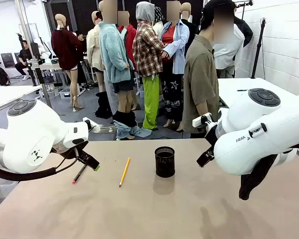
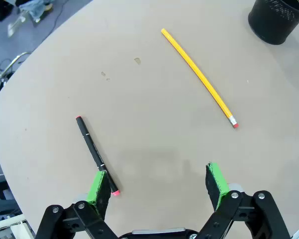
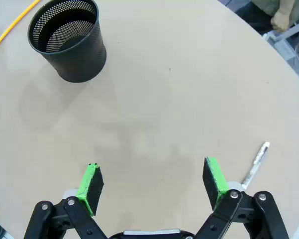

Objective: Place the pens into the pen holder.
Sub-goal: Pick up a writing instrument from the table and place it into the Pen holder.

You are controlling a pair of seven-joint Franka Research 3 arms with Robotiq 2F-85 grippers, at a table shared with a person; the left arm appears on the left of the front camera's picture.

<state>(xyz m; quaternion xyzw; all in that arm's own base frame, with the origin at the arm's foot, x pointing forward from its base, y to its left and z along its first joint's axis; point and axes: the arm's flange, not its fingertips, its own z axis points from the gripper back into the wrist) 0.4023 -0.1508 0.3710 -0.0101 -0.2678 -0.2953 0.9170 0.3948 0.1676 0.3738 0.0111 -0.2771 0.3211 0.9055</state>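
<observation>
The black mesh pen holder (image 1: pixel 164 162) stands upright near the table's middle. Left of it lie a yellow pencil (image 1: pixel 124 172) and a dark pen with red ends (image 1: pixel 80 173). In the left wrist view my left gripper (image 2: pixel 156 172) hangs open above the table; the dark pen (image 2: pixel 94 152) lies just beside one green pad (image 2: pixel 99 181), the pencil (image 2: pixel 199 77) and the holder (image 2: pixel 278 17) farther off. My right gripper (image 3: pixel 151 168) is open and holds nothing. A silver-grey pen (image 3: pixel 255 162) lies just outside one finger, and the holder (image 3: pixel 69 40) stands well ahead.
The tan table (image 1: pixel 154 214) has a straight far edge. A person in an olive shirt (image 1: pixel 201 79) stands at its far side. Both bulky white arms (image 1: pixel 35 139) lean in over the table's left and right sides.
</observation>
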